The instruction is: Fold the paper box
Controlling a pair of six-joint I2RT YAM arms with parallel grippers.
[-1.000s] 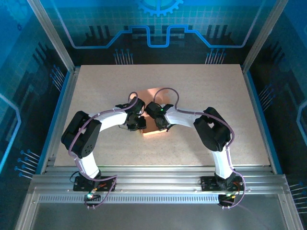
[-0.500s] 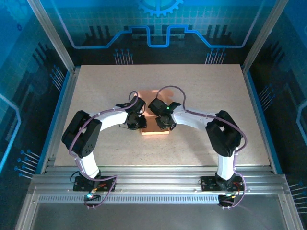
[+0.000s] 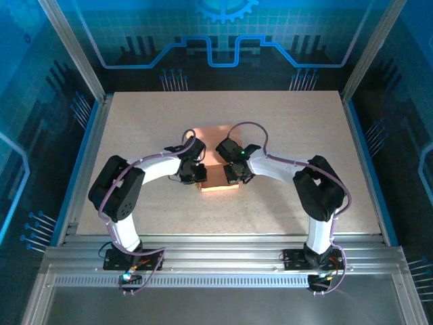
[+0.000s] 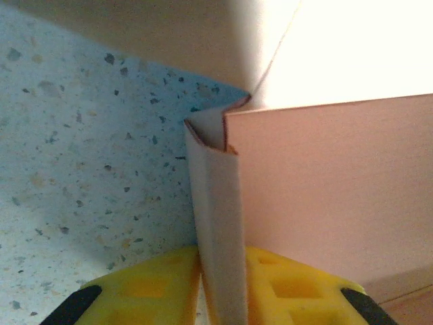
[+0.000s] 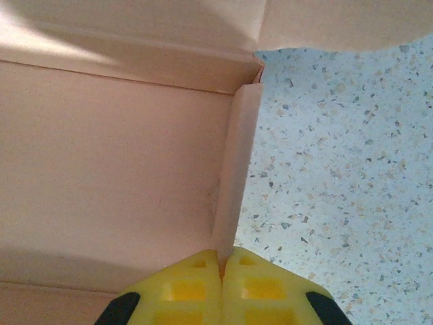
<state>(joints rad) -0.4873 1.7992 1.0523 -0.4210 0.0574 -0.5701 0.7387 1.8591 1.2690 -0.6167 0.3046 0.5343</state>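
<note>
The paper box (image 3: 218,185) is a salmon-orange cardboard piece lying mid-table, its side walls raised and a back panel (image 3: 214,134) standing behind. My left gripper (image 3: 197,173) is shut on the box's left wall. In the left wrist view the yellow fingers (image 4: 155,284) pinch that doubled wall (image 4: 218,203). My right gripper (image 3: 232,175) is shut on the right wall. The right wrist view has the yellow fingers (image 5: 264,288) closed on the thin upright wall (image 5: 237,169), with the box floor (image 5: 115,149) to its left.
The speckled table (image 3: 291,128) stretches wide on all sides of the box. Aluminium frame rails (image 3: 216,254) run along the near edge, and blue enclosure walls (image 3: 40,101) stand at the sides and back.
My right arm has shifted a little to the right and its wrist has turned, now pinching the right wall. More of the back panel shows. The left arm has stayed put.
</note>
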